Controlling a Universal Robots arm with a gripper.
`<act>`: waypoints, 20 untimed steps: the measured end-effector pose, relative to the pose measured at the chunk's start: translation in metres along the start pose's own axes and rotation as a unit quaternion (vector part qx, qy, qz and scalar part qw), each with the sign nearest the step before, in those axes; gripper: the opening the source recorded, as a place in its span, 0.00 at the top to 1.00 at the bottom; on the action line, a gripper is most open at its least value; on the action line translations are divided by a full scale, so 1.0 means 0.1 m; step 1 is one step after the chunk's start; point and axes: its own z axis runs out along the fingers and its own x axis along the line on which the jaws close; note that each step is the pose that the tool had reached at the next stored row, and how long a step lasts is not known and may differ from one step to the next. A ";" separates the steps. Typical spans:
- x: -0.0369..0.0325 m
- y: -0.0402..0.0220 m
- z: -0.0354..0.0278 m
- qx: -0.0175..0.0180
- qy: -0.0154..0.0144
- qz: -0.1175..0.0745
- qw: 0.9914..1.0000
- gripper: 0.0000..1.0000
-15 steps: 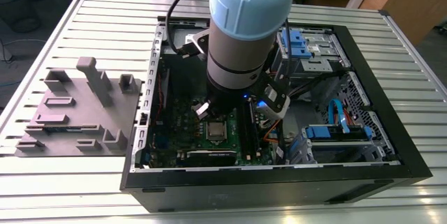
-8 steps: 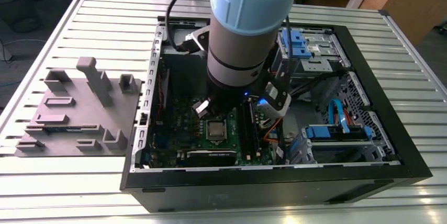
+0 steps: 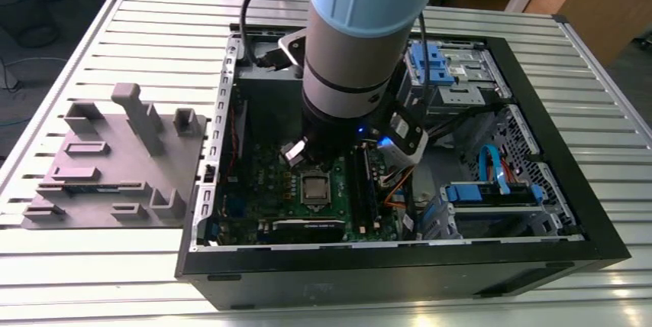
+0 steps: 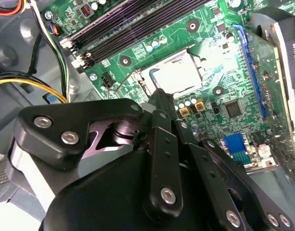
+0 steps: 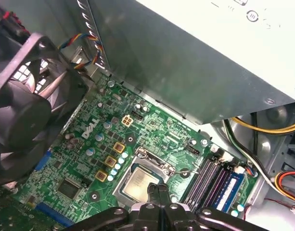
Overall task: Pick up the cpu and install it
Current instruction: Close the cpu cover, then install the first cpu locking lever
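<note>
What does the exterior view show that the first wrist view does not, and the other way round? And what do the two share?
Exterior view: the arm, the open case on a slatted table, a grey fixture at the exterior view's left of the case, and blue drive bays.
First wrist view: a black fan, yellow and black cables, and the shut tool just over the cpu.
Both: the green board, the cpu seated on it, and the memory slots.

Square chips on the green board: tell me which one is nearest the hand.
The cpu, silver-topped, lies right beside the hand; the black chip lies farther off.
</note>
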 end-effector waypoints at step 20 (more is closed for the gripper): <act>-0.001 0.001 -0.011 -0.007 0.013 -0.095 0.995 0.89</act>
